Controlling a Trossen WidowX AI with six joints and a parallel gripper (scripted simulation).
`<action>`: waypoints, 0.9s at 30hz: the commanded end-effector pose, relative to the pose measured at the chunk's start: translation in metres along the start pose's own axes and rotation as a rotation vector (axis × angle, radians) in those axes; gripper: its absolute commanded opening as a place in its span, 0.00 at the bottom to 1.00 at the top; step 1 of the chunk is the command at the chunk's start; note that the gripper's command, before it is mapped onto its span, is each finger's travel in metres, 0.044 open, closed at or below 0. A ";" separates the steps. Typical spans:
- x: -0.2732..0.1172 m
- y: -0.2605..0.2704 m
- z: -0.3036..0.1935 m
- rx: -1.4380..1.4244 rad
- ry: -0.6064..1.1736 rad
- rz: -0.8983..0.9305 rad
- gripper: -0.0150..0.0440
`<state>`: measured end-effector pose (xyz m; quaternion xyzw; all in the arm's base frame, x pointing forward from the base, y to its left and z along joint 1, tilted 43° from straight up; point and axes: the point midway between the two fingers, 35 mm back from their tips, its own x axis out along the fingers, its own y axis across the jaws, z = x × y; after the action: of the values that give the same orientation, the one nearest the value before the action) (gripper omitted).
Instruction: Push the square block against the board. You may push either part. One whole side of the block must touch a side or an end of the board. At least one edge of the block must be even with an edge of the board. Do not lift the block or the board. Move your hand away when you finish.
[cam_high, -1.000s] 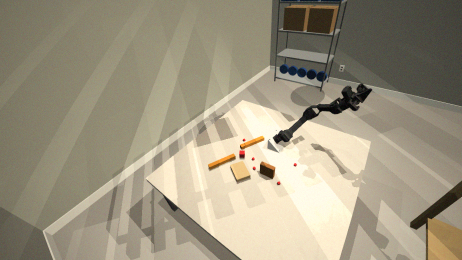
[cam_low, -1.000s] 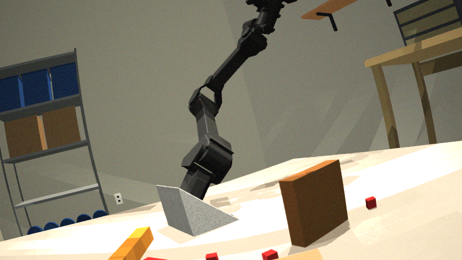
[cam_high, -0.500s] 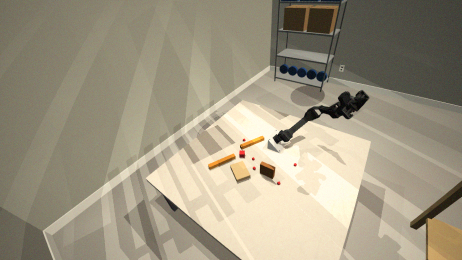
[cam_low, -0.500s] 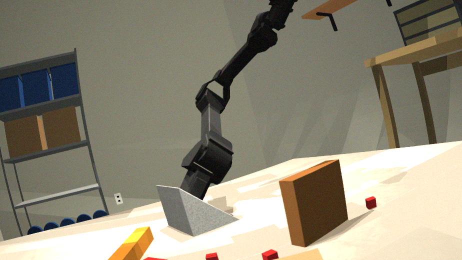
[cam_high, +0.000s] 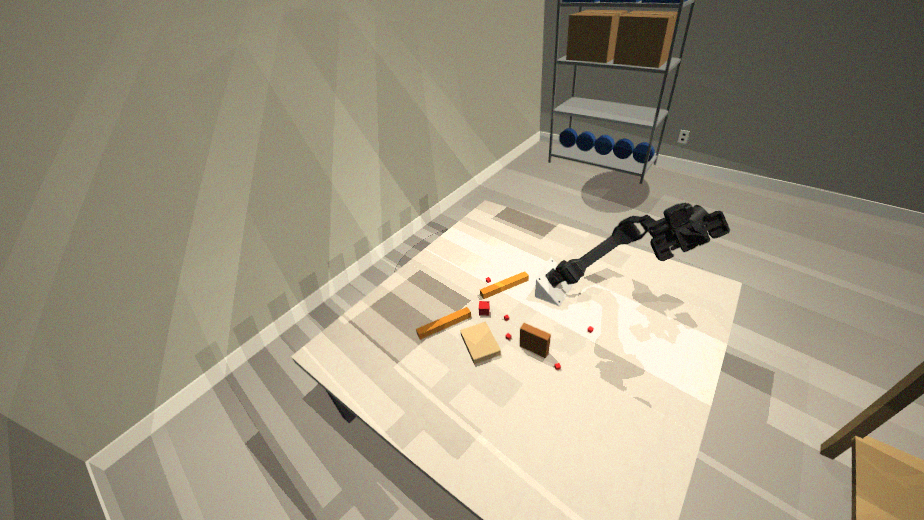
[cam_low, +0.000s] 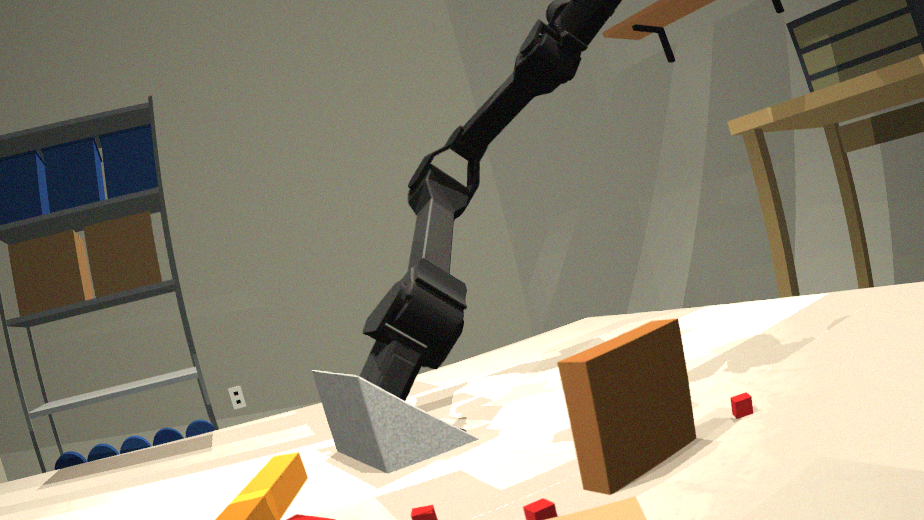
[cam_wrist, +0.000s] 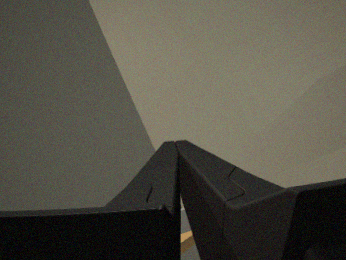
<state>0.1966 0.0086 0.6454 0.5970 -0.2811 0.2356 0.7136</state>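
A flat tan square-looking piece (cam_high: 480, 342) (cam_low: 611, 512) lies on the table. A brown slab (cam_high: 534, 340) (cam_low: 640, 413) stands on its narrow edge to the right of it in the top view. A gap separates them. Which of these is the square block and which the board, I cannot tell for certain. My gripper (cam_wrist: 174, 151) is shut, with its fingertips together and nothing between them. The hand is raised high and well away from both pieces. The hand is out of frame in the exterior view.
Two orange bars (cam_high: 504, 285) (cam_high: 444, 322) lie behind and left of the tan piece. A red cube (cam_high: 484, 308) sits near their ends. Several tiny red cubes (cam_high: 508, 336) (cam_high: 557, 366) (cam_low: 741, 405) are scattered around, one between the two pieces. A grey wedge (cam_low: 394, 426) stands at the arm's base.
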 end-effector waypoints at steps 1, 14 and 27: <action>0.008 -0.040 -0.010 -0.094 0.047 -0.111 0.25; 0.012 -0.153 -0.027 -0.361 0.210 -0.420 0.25; -0.015 -0.259 -0.045 -0.559 0.491 -0.695 0.25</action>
<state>0.3530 0.0081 0.4730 0.3967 0.0069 0.0440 0.9169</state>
